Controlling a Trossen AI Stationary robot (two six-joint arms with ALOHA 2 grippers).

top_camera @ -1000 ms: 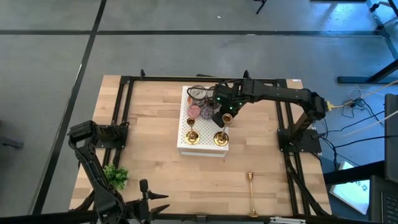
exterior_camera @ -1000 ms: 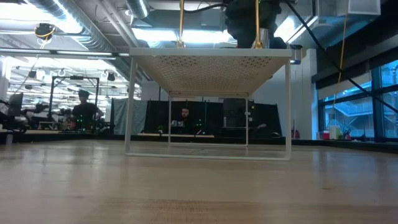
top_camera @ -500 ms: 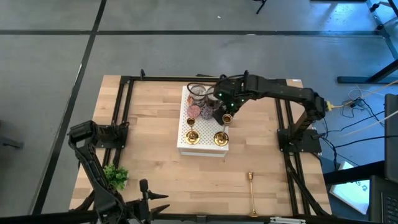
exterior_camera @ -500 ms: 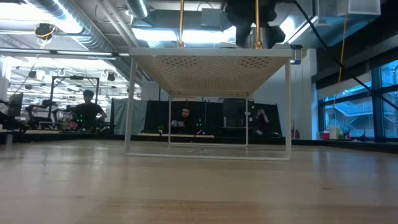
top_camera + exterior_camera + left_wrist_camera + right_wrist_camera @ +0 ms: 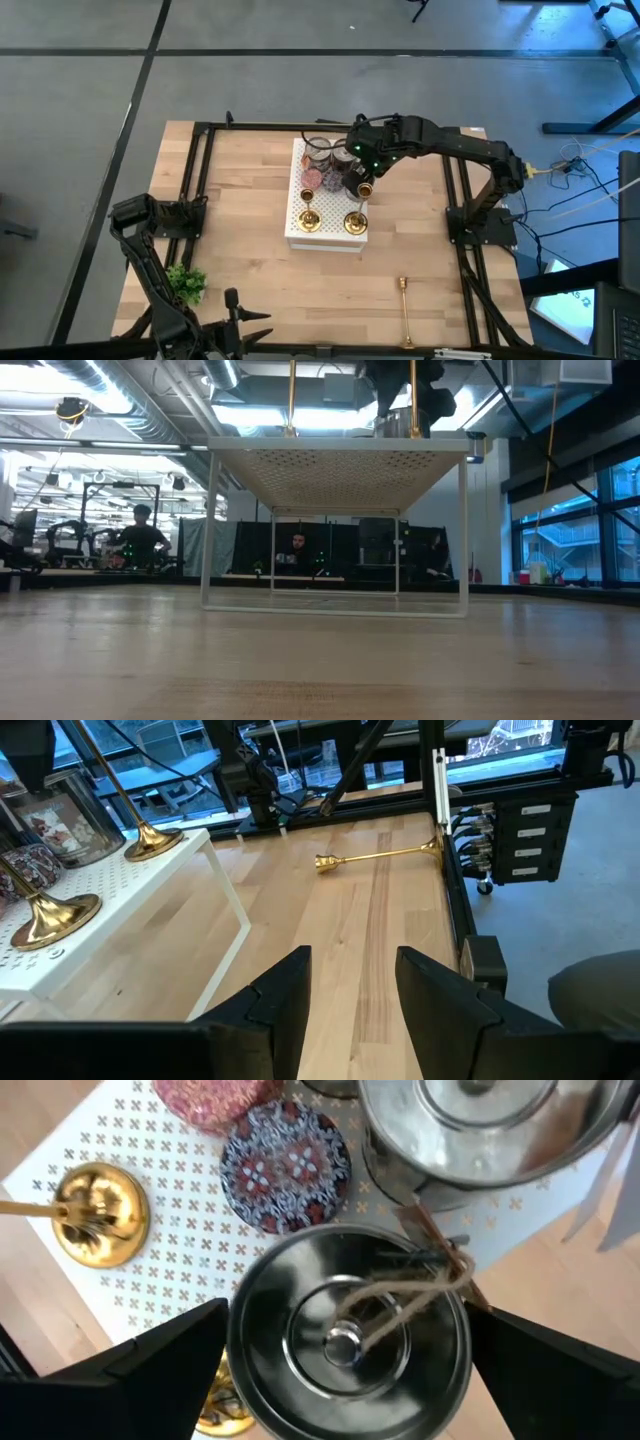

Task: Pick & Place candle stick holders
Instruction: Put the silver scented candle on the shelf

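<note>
My wide-spread right fingers (image 5: pixel 150 1370) straddle a round silver lidded tin (image 5: pixel 348 1330); white perforated metal shelf (image 5: pixel 298 232) crowded with tins, discs, upright brass candle holders (image 5: pixel 309 219). Bare wooden tabletop (image 5: pixel 250 280) in front passable.

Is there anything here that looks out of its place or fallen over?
Yes. One candle stick holder lies flat on its side on the table, near the front edge, apart from the two holders standing upright on the white shelf. Nothing looks spilled or broken.

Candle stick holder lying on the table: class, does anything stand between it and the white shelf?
Nothing visible does. Bare wood separates the lying candle stick holder from the white shelf; the right pincer hovers open over the shelf.
</note>
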